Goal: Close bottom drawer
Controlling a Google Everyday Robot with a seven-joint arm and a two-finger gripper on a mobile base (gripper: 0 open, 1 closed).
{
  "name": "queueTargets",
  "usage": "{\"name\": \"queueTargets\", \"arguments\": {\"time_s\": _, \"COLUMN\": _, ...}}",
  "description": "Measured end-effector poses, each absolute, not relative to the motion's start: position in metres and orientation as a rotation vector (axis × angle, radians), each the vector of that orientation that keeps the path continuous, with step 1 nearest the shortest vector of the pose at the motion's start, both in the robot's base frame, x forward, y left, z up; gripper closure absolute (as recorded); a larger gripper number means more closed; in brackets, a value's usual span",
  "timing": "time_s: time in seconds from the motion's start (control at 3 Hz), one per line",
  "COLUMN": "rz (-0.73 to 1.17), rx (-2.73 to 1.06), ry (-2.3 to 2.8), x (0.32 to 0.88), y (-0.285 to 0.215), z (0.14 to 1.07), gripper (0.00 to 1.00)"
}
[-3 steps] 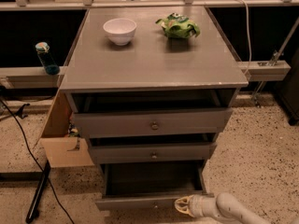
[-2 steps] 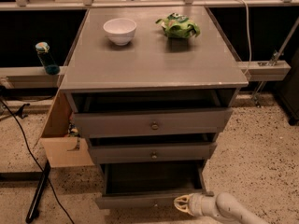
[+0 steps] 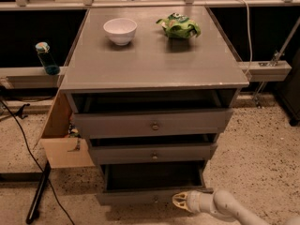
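The bottom drawer (image 3: 140,197) of the grey wooden cabinet (image 3: 154,64) is pulled out, its dark inside (image 3: 152,175) showing. Its low grey front has a small round knob (image 3: 155,199). My gripper (image 3: 180,200), on a white arm coming from the lower right, is right at the drawer's front, just right of the knob. The middle drawer (image 3: 153,153) and the top drawer (image 3: 152,123) stand slightly out as well.
A white bowl (image 3: 120,30) and a green bag (image 3: 178,25) sit on the cabinet top. A cardboard box (image 3: 63,139) stands at the cabinet's left, with a black cable (image 3: 23,144) and stand on the speckled floor. A blue bottle (image 3: 45,58) stands on a left ledge.
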State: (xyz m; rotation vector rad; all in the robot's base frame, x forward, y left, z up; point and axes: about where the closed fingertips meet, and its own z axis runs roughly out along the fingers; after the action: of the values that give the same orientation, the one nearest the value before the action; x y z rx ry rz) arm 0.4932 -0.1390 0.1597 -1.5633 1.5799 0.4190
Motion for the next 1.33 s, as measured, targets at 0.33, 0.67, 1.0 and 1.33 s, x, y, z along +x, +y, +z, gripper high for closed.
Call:
{"name": "queueTargets", "arguments": {"time_s": 0.33, "rz": 0.419, "rx": -1.563, "ry": 1.580, "x": 0.491, "y": -0.139, "z": 0.160, "gripper": 1.00}}
{"name": "queueTargets", "arguments": {"time_s": 0.67, "rz": 0.390, "rx": -1.554, "ry": 1.565, "x": 0.515, "y": -0.136, "z": 0.157, "gripper": 1.00}}
{"name": "queueTargets", "arguments": {"time_s": 1.0, "rz": 0.390, "rx": -1.555, "ry": 1.565, "x": 0.515, "y": -0.136, "z": 0.157, "gripper": 1.00}}
{"name": "queueTargets", "arguments": {"time_s": 1.33, "rz": 0.315, "rx": -1.623, "ry": 1.596, "x": 0.547, "y": -0.126, "z": 0.149, "gripper": 1.00}}
